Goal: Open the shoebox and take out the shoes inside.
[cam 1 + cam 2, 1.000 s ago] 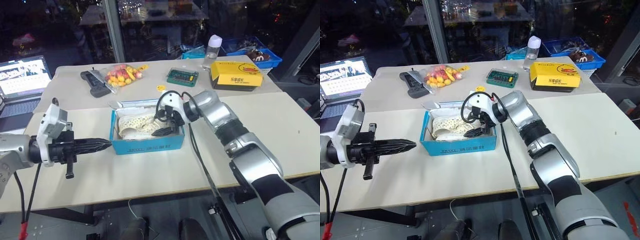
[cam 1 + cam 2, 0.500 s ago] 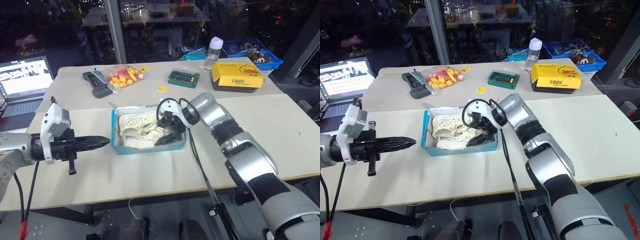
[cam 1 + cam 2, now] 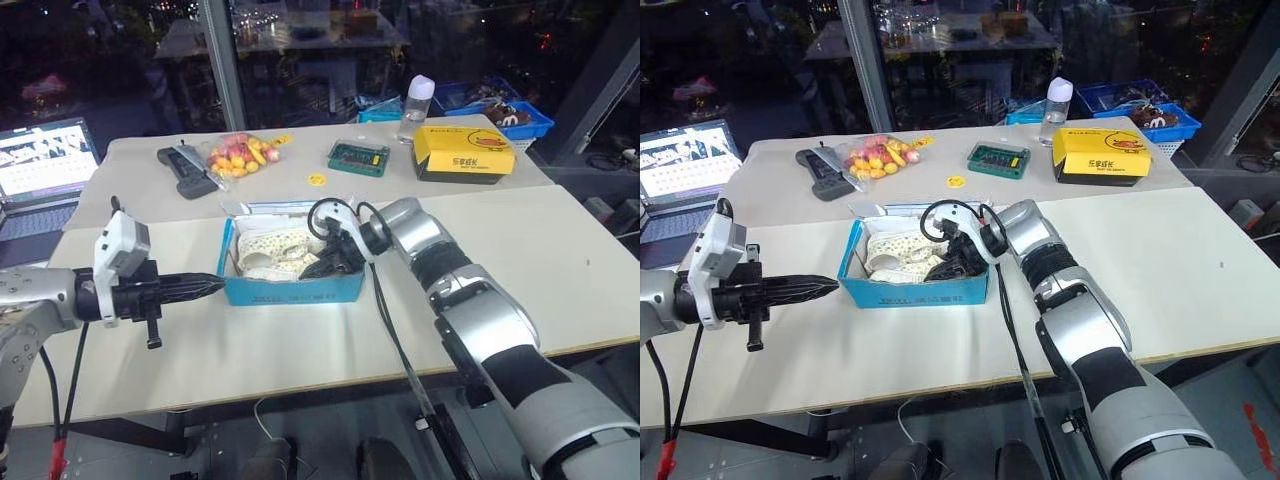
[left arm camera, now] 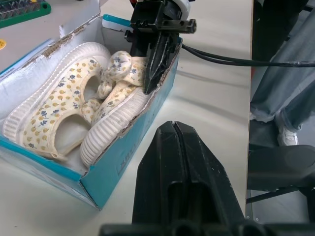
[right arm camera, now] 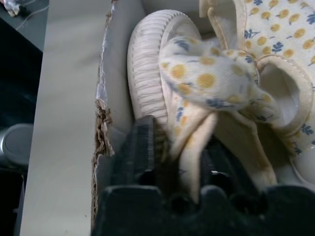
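Two cream shoes (image 4: 74, 108) lie side by side in the open blue shoebox (image 3: 290, 288), which sits at the middle of the near table (image 3: 560, 250), its lid folded back toward twelve o'clock. The right gripper (image 4: 156, 69) reaches down into the box's three o'clock end, and the right wrist view shows its black fingers (image 5: 140, 147) open around a strap of the nearer shoe, fabric loose between them. The left gripper (image 3: 205, 285), fingers pressed together and holding nothing, points at the box's nine o'clock wall, just beside it.

To do this step well, I judge the lift should go straight up and slowly: the hold will be on soft strap only, so a quick pull could slip it or drag the light box along. The left gripper looks well placed to steady the box wall.

Pale, matte tabletop surrounds the box. On the far table (image 3: 130, 160), at eleven o'clock, lie a dark remote (image 3: 182, 168) and a bag of fruit (image 3: 238, 153); at one o'clock, a green case (image 3: 358, 157), a yellow box (image 3: 465, 152) and a bottle (image 3: 416, 105). A laptop (image 3: 40, 165) glows at ten o'clock, before dark glass.
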`<state>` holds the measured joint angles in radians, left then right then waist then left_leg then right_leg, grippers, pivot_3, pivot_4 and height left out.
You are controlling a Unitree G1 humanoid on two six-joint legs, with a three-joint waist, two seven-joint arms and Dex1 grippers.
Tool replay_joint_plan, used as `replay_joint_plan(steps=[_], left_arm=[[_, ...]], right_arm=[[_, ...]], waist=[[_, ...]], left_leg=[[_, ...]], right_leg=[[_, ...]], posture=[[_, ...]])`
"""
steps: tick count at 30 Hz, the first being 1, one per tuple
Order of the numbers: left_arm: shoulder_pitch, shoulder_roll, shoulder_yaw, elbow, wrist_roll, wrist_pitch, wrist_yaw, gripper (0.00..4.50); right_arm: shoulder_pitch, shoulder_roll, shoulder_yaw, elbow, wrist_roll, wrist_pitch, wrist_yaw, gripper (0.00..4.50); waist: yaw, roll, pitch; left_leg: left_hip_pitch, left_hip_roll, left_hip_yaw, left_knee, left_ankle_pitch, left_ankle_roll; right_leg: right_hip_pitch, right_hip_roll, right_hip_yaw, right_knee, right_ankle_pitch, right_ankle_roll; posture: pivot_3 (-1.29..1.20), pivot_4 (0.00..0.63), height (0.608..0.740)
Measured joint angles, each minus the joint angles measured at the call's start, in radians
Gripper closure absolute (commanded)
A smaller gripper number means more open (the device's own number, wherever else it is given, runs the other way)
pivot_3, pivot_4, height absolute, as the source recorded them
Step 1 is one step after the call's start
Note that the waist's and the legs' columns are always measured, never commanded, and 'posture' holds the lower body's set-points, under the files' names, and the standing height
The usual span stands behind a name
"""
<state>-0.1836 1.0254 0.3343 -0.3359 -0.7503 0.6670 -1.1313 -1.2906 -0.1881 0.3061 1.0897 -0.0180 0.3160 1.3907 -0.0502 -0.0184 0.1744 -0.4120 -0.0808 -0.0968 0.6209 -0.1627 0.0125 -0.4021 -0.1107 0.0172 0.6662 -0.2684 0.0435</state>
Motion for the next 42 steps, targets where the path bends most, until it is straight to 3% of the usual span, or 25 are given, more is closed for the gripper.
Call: replay_joint_plan(steps=[10, 17, 21, 26, 31, 37, 42], left_arm=[[0.000, -0.007, -0.001, 0.002, 0.003, -0.010, -0.001, 4.50], [-0.002, -0.009, -0.005, 0.008, 0.004, -0.010, -0.002, 4.50], [-0.003, -0.009, -0.005, 0.014, 0.007, -0.011, -0.006, 4.50], [-0.008, -0.009, -0.006, 0.023, 0.015, -0.012, -0.012, 4.50], [-0.011, -0.010, -0.009, 0.025, 0.017, -0.012, -0.018, 4.50], [-0.013, -0.010, -0.011, 0.025, 0.017, -0.012, -0.018, 4.50], [-0.013, -0.010, -0.011, 0.025, 0.017, -0.012, -0.019, 4.50]], right_arm=[[-0.046, -0.015, -0.123, 0.040, 0.037, 0.038, -0.070, 3.72], [-0.100, -0.066, -0.213, -0.015, 0.094, 0.093, -0.075, 3.72], [-0.099, -0.067, -0.229, -0.061, 0.117, 0.129, -0.084, 3.72], [-0.063, -0.077, -0.234, -0.214, 0.139, 0.185, -0.078, 3.72], [0.084, -0.098, -0.180, -0.500, 0.171, 0.256, -0.042, 3.72], [0.190, -0.132, -0.110, -0.669, 0.090, 0.169, -0.178, 3.72], [0.213, -0.132, -0.111, -0.713, 0.019, 0.087, -0.387, 3.72]], waist=[[0.006, 0.001, 0.002], [0.002, 0.001, 0.002], [-0.009, 0.000, 0.002], [-0.012, 0.000, 0.003], [-0.012, 0.000, 0.003], [-0.009, 0.000, 0.003], [-0.002, 0.000, 0.003]], left_leg=[[-0.008, 0.006, 0.000, -0.001, 0.004, -0.003], [-0.024, 0.006, 0.002, -0.003, 0.005, -0.003], [-0.025, 0.007, 0.003, -0.003, 0.005, -0.003], [-0.025, 0.008, 0.003, -0.003, 0.005, -0.003], [-0.025, 0.008, 0.004, -0.002, 0.005, -0.003], [-0.025, 0.008, 0.004, 0.003, 0.005, -0.003], [-0.024, 0.008, 0.004, 0.005, 0.005, -0.003]], right_leg=[[-0.004, 0.006, -0.001, 0.000, 0.003, -0.005], [-0.022, 0.006, 0.000, 0.000, 0.003, -0.006], [-0.023, 0.006, 0.000, 0.000, 0.004, -0.006], [-0.023, 0.007, -0.001, 0.000, 0.004, -0.006], [-0.023, 0.006, -0.001, 0.001, 0.004, -0.006], [-0.022, 0.006, -0.001, 0.005, 0.004, -0.006], [-0.022, 0.007, -0.001, 0.007, 0.004, -0.006]], posture=[[0.00, 0.150, 0.723], [0.00, 0.150, 0.723], [0.00, 0.150, 0.723], [0.00, 0.150, 0.723], [0.00, 0.150, 0.723], [0.00, 0.150, 0.723], [0.00, 0.150, 0.723]])
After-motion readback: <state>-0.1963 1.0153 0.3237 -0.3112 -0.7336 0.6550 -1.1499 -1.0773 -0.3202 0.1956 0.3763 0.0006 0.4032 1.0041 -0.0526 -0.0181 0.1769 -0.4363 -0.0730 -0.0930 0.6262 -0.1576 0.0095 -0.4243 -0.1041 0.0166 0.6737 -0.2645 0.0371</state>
